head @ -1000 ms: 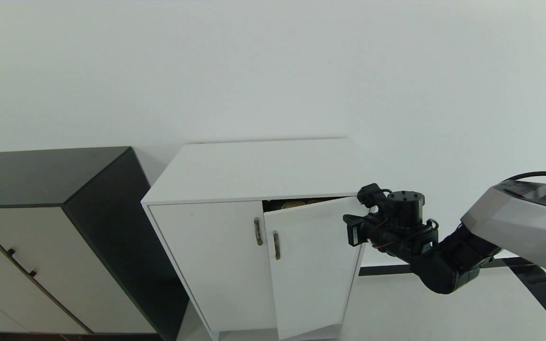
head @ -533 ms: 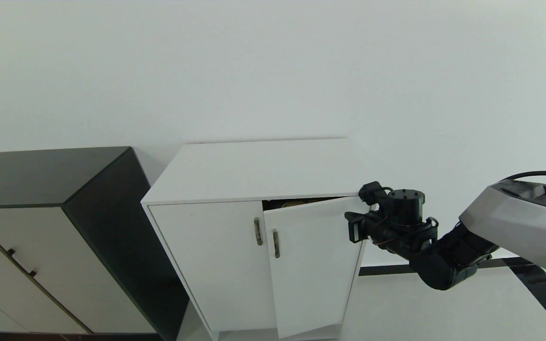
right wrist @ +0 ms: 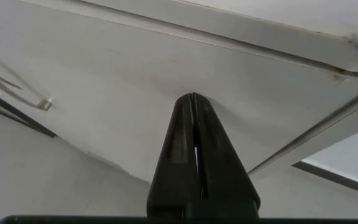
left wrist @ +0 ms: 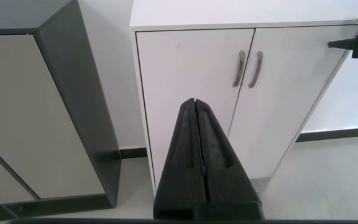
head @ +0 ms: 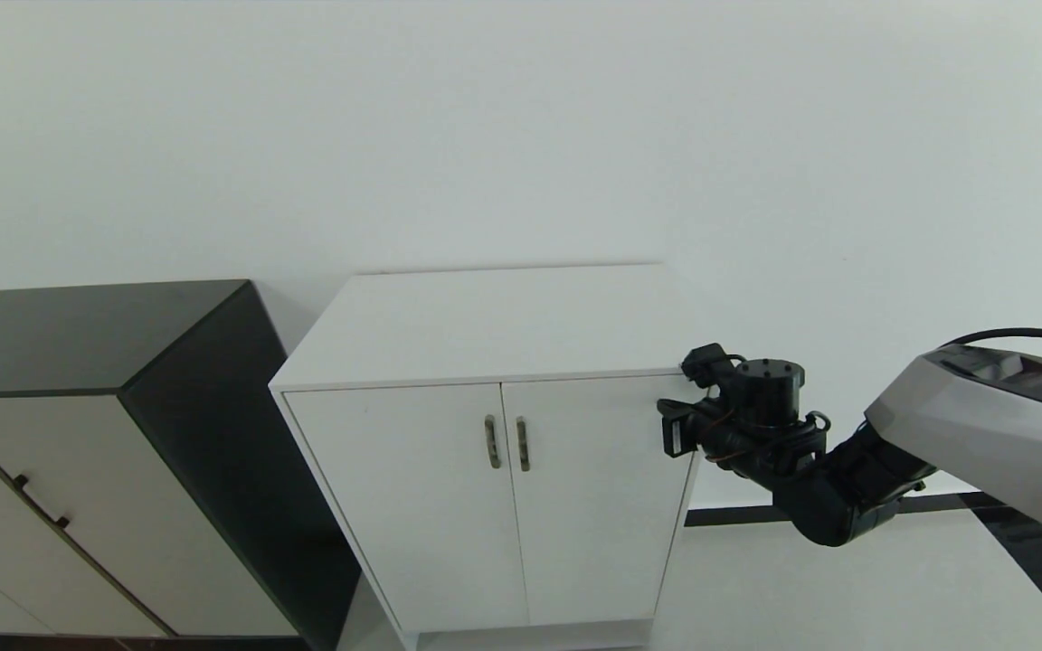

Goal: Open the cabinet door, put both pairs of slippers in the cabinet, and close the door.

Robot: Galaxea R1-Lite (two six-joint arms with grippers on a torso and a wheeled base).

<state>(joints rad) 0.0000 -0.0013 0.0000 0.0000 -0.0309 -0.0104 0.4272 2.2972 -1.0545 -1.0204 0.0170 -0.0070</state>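
Cabinet (head: 494, 325), white, two doors, standing on the floor (head: 847, 588) against the wall (head: 521, 136), just right of a dark cabinet (head: 78, 334). Both doors sit flush; what lies inside cannot be told.

Right door (head: 598, 506): stiff flat panel, probably light, hung at its right edge. The smooth painted face would likely be slippery under the fingers. Best hold, by judgement: the slim upright handle (head: 522, 444) near the cabinet's middle, far from the hinge side, where a small pull swings the panel. A press on the bare face serves for closing only.

Right gripper (head: 668, 432): arm stretched in from the right, wrist about level, fingers pressed together with nothing between them. Tips are against, or just off, the door's upper right part.

Left gripper (left wrist: 194, 102): held well apart from the cabinet, aimed at the left door (left wrist: 185, 62), fingers likewise together and empty.

Task judged at or near its end.
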